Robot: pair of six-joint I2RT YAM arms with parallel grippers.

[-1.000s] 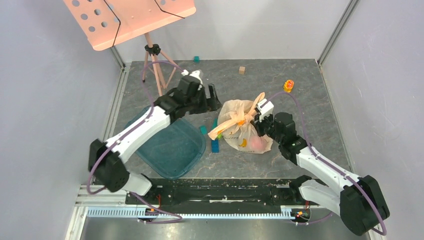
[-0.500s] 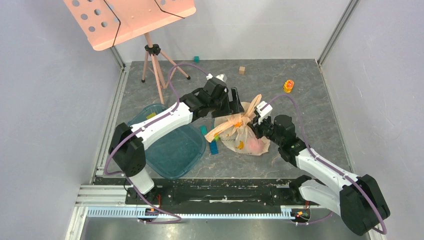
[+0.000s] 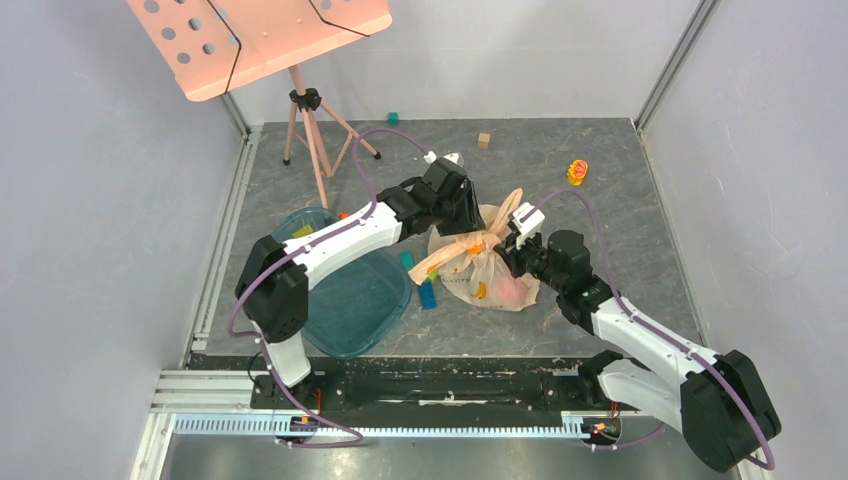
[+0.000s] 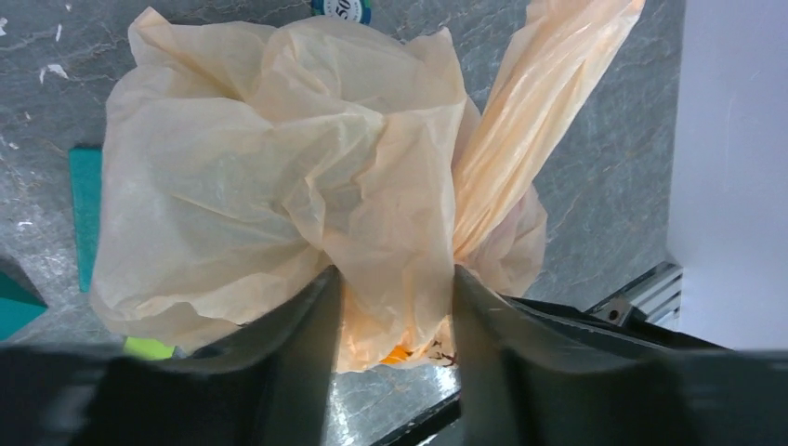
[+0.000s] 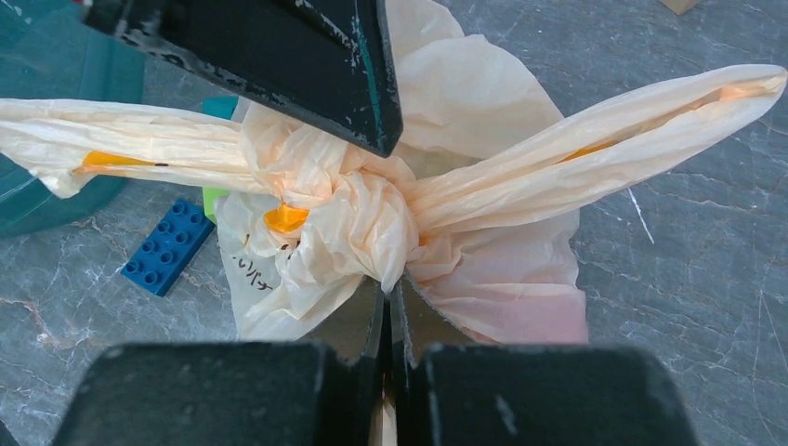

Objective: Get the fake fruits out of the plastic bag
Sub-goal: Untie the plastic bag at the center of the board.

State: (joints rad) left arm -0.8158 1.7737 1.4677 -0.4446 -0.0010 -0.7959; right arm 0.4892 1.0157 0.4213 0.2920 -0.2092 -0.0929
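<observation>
The plastic bag point(image 3: 487, 262) lies crumpled on the grey floor, peach-beige, its handles knotted and sticking out. The fake fruits are hidden inside it; a pink-red glow point(image 3: 513, 289) shows through its near side point(image 5: 548, 311), and some orange shows near the knot. My left gripper point(image 3: 468, 215) hangs over the bag's far side. In the left wrist view its jaws point(image 4: 390, 279) stand apart with a loose fold of the bag point(image 4: 279, 186) filling the gap between them. My right gripper point(image 3: 510, 240) is shut on the bunched plastic just below the knot point(image 5: 390, 283).
A teal tray point(image 3: 345, 300) sits left of the bag. A blue block point(image 3: 429, 292) and a teal block point(image 3: 407, 260) lie between them. A tripod stand point(image 3: 310, 120), a wooden cube point(image 3: 484, 140) and a yellow toy point(image 3: 577, 171) are farther back.
My left arm swung right from beside the tray to over the bag, and its jaws narrowed around a fold. The right gripper kept its hold, and the bag shifted slightly.
</observation>
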